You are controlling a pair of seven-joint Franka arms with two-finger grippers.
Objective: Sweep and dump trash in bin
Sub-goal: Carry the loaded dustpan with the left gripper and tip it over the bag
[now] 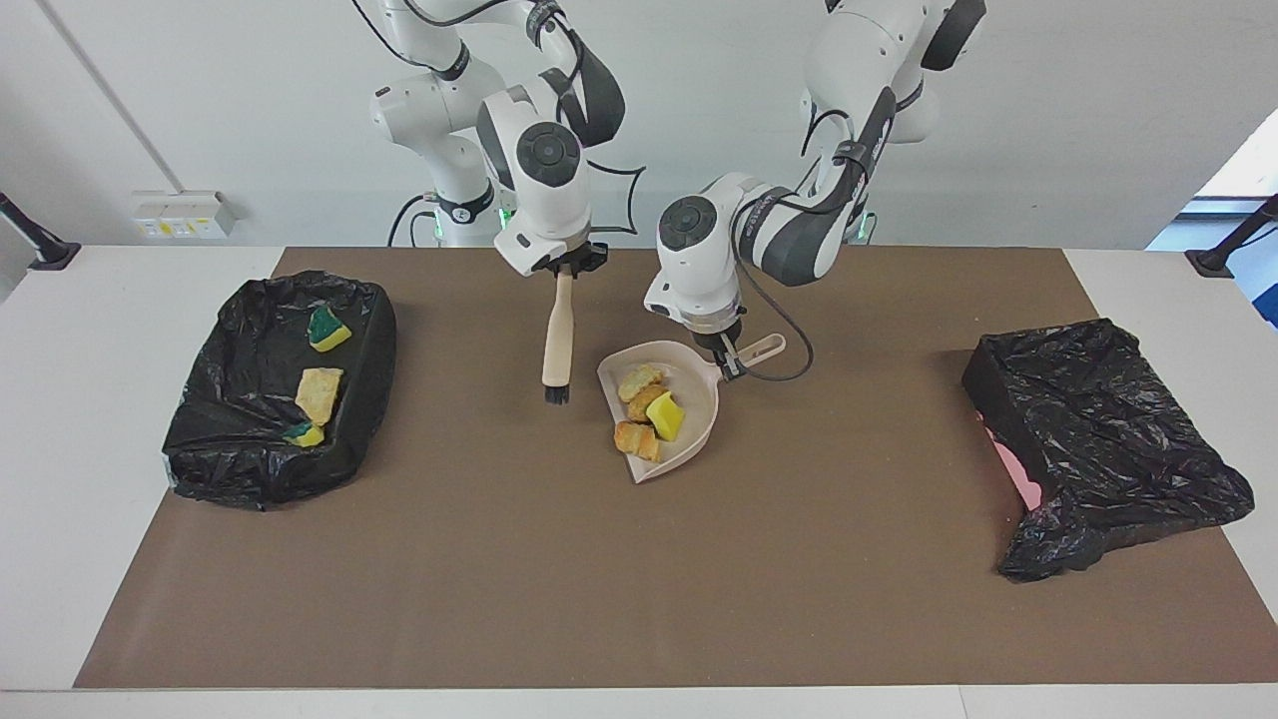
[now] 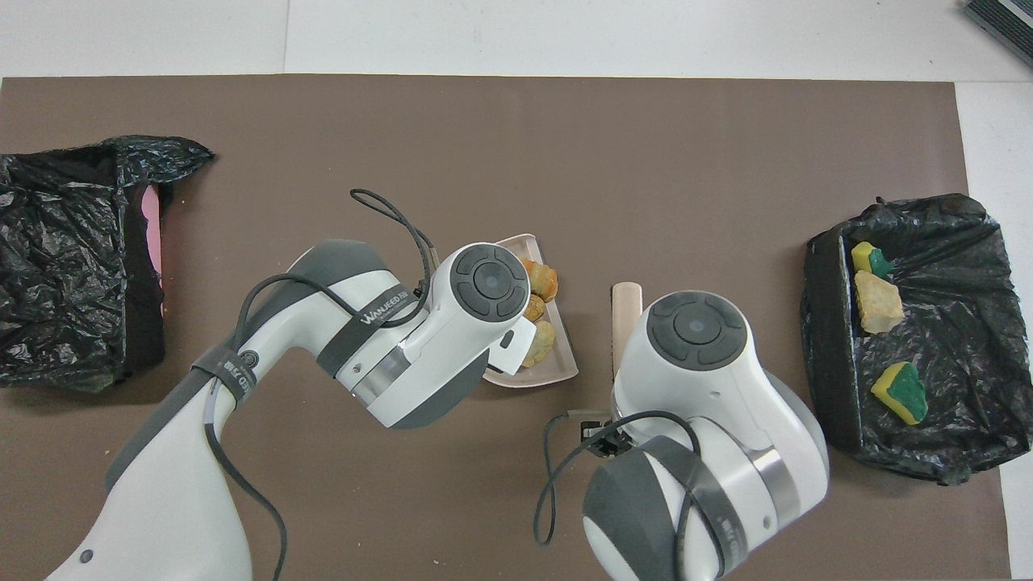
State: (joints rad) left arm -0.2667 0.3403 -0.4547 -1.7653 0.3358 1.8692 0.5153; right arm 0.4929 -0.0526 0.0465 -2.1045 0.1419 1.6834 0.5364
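Note:
Mid-mat lies a beige dustpan holding several yellow and orange-tan trash chunks. My left gripper is shut on the dustpan's handle. My right gripper is shut on a beige brush. The brush hangs bristles down beside the dustpan, toward the right arm's end. The black-lined bin at that end holds three chunks. In the overhead view both wrists hide the grippers.
A second bin under a black bag, with pink showing at its side, stands at the left arm's end. A brown mat covers the table between the bins.

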